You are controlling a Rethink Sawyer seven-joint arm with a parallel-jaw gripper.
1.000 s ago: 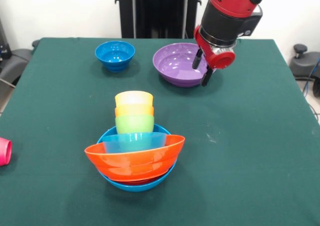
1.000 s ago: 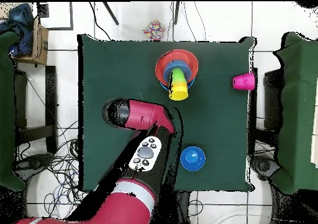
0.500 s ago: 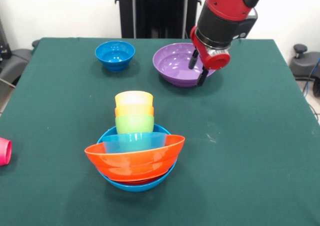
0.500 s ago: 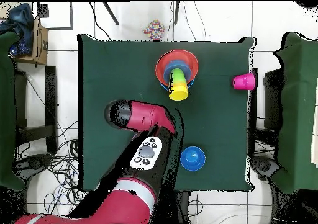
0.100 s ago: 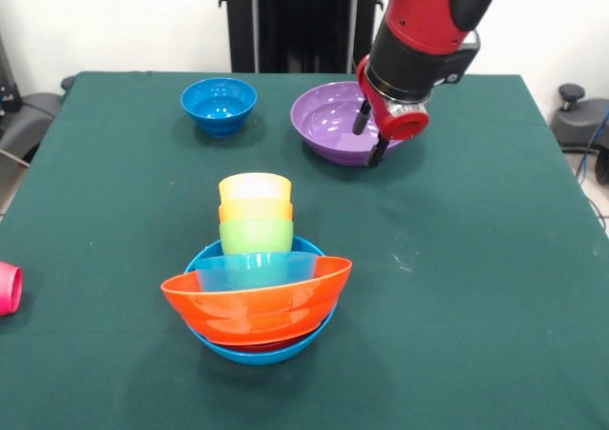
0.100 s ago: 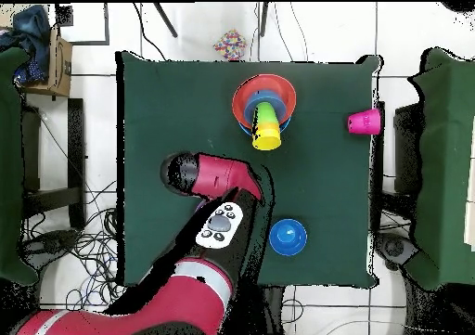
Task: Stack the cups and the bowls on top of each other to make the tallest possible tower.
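The tower stands at the table's middle: a light-blue bowl at the base, a tilted orange bowl in it, then a small light-blue bowl, then a green, an orange and a yellow cup nested on top. From above, the tower appears near the far edge. A purple bowl and a dark-blue bowl sit apart at the back. At the left edge a pink cup lies on its side. My gripper hangs open and empty over the purple bowl's right rim. In the overhead view my arm hides the purple bowl.
The dark-blue bowl and pink cup lie well apart from the tower. Green cloth covers the table. Feet of the robot's stand show by both table sides, and cables lie on the floor near the base.
My gripper has drifted a little left in the front view, further over the purple bowl's rim. Bowls, cups and tower have not moved.
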